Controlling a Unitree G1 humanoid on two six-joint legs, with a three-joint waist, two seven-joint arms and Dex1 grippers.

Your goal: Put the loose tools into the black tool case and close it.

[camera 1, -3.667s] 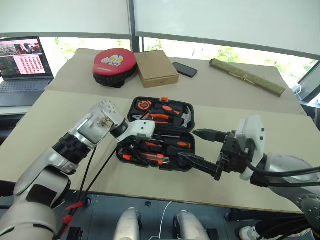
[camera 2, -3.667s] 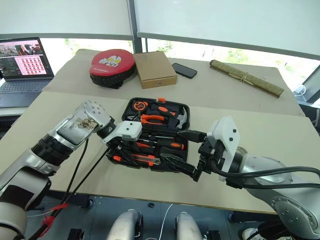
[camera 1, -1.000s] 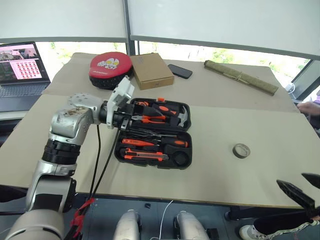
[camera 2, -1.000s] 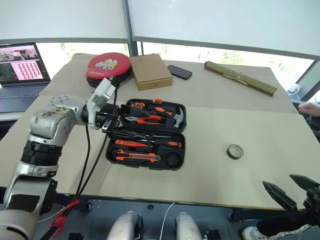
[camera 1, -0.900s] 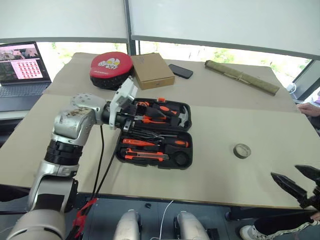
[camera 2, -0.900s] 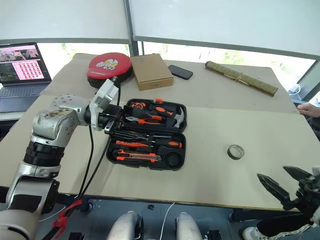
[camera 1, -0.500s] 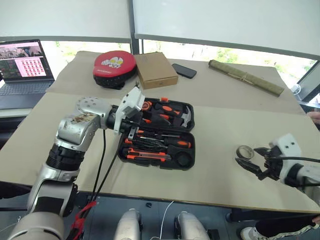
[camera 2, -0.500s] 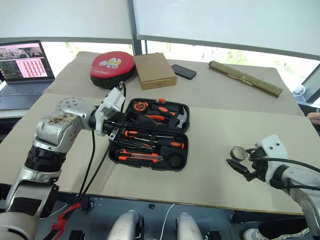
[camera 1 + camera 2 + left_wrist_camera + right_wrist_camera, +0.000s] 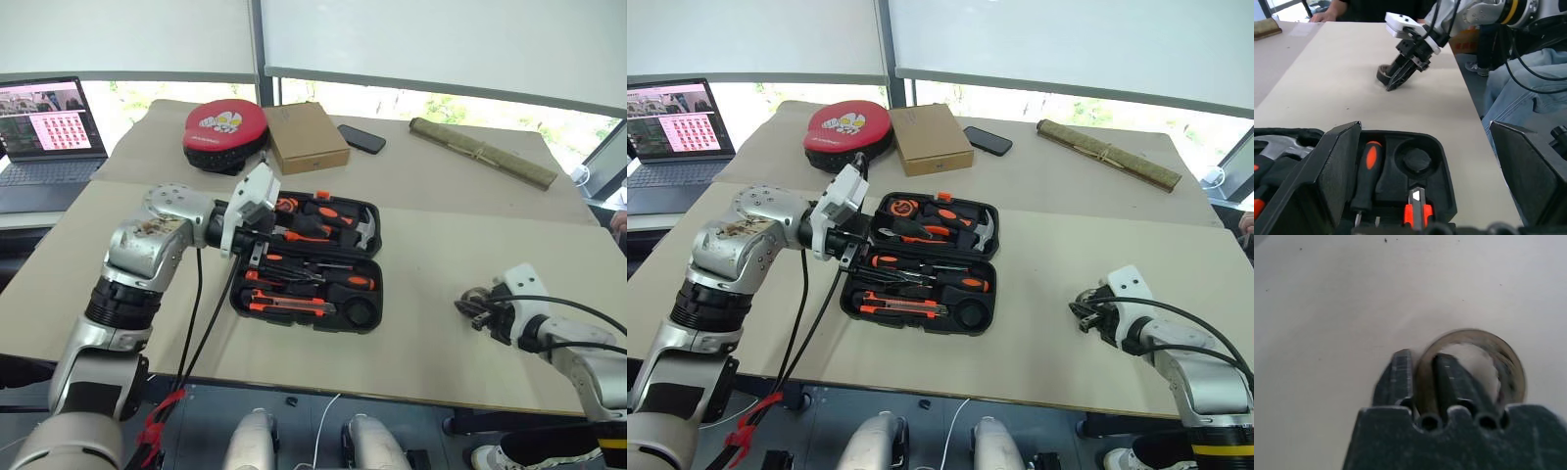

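- Lying open on the table (image 9: 441,255), the black tool case (image 9: 312,259) already holds both screwdrivers (image 9: 333,281) and the utility knife (image 9: 289,305) in its near half; the slim tester cannot be made out
- One round slot (image 9: 1416,159) at the near right corner sits vacant, judged to be meant for the tape
- Well to the right of the case, the grey tape roll (image 9: 1498,363) rests on the table, with the right gripper (image 9: 1422,377) pinched narrow on its wall, one finger inside the ring and one outside
- The left gripper (image 9: 1430,186) hovers spread wide over the case's left side, holding nothing
- Left to do: carrying the roll to its slot, then closing and latching the lid
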